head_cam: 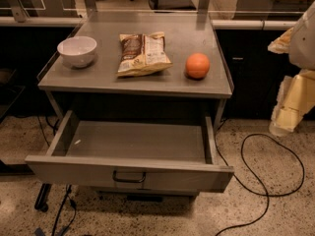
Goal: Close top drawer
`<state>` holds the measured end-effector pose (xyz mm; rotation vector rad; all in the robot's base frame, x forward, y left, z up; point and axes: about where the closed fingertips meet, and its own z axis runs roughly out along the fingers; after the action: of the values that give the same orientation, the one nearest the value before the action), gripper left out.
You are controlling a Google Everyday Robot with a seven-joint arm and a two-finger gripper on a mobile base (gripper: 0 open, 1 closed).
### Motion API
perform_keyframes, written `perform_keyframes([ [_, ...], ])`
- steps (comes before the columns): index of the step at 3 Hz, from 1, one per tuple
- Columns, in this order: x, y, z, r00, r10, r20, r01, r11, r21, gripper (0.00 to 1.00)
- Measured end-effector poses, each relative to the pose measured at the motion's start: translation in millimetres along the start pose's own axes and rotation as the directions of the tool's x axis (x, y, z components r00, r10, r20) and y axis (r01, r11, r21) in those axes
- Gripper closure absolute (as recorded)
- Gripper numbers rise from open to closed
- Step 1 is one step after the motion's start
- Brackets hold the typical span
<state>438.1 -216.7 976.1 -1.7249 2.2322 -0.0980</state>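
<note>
Top drawer (177, 177) open; gripper (289, 108) prob. far-R

Open top drawer (172, 177), claw (288, 109) far right

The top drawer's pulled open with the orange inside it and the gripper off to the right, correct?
No: the camera view shows the orange on the tabletop beside the chip bag. The top drawer is pulled open and the gripper is off to the right.

Your 1 arm (304, 33) shows at the right edge of the view, its pale housing high up. Below it your gripper (290, 107) hangs, cream-coloured, angled down and a little leftward, partly cut off by the edge.
</note>
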Motion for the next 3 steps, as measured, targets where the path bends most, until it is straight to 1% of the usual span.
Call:
perform_keyframes([
  [1, 0.0, 0.0, 0.0, 1.0, 0.0, 0.0, 0.0, 1.0, 0.0, 0.0],
  [2, 0.0, 0.0, 0.0, 1.0, 0.0, 0.0, 0.0, 1.0, 0.0, 0.18],
  [3, 0.0, 0.0, 0.0, 1.0, 0.0, 0.0, 0.0, 1.0, 0.0, 0.42],
])
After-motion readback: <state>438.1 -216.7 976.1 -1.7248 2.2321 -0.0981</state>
